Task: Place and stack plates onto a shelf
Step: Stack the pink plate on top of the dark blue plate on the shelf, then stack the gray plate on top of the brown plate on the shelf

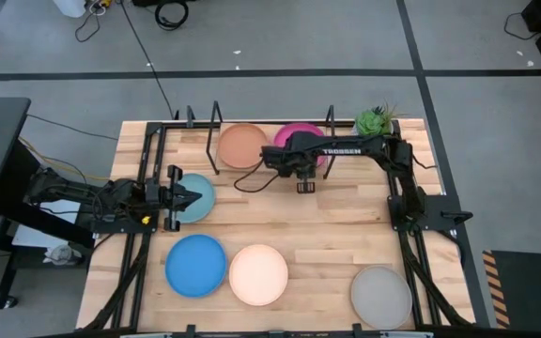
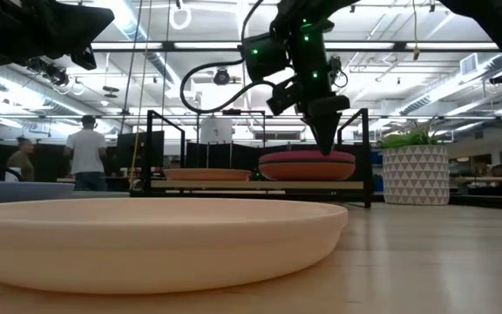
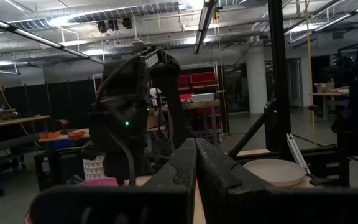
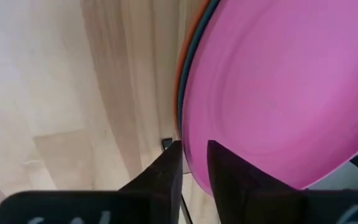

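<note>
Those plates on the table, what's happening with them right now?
The right gripper is at the shelf, its fingers straddling the rim of the magenta plate atop a stack there. A peach plate sits beside it on the shelf. The left gripper hovers shut over the light blue plate. Bright blue, cream and grey plates wait on the table.

The magenta plate (image 4: 278,87) tops a stack, orange and teal rims beneath. The right gripper's (image 4: 193,163) fingers (image 4: 160,174) straddle its edge above the pale wooden surface (image 4: 73,81).
</note>
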`<action>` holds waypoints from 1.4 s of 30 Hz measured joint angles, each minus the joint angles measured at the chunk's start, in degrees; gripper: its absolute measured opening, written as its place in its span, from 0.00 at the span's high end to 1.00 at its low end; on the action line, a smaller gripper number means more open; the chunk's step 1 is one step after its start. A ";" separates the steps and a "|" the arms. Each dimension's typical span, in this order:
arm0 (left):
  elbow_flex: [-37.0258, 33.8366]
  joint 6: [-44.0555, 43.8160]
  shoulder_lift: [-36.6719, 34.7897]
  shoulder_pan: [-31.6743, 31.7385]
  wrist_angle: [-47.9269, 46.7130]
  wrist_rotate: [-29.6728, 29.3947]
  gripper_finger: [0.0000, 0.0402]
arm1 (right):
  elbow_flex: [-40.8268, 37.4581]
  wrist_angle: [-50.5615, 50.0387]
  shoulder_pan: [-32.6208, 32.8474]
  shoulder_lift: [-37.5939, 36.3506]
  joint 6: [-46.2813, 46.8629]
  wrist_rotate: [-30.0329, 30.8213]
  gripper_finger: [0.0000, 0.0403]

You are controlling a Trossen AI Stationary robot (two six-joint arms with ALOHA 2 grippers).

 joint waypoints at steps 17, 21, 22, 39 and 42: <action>0.01 3.88 -0.01 0.00 0.04 -0.01 0.96 | -1.99 -6.79 18.88 -0.13 7.43 -13.59 0.79; 0.01 4.55 -0.02 0.00 0.04 -0.02 0.96 | -5.58 -8.81 26.48 -0.09 9.39 -16.08 0.79; 0.02 4.73 0.00 0.00 0.04 -0.02 0.96 | -6.48 -9.27 28.04 -0.11 11.16 -17.38 0.79; 0.02 12.34 0.00 0.00 0.28 -0.02 0.96 | -19.53 -2.35 41.13 -0.07 32.22 -40.09 0.75; 0.01 13.84 -0.01 0.00 0.26 -0.02 0.96 | -21.51 -1.53 41.11 -0.07 32.44 -42.73 0.75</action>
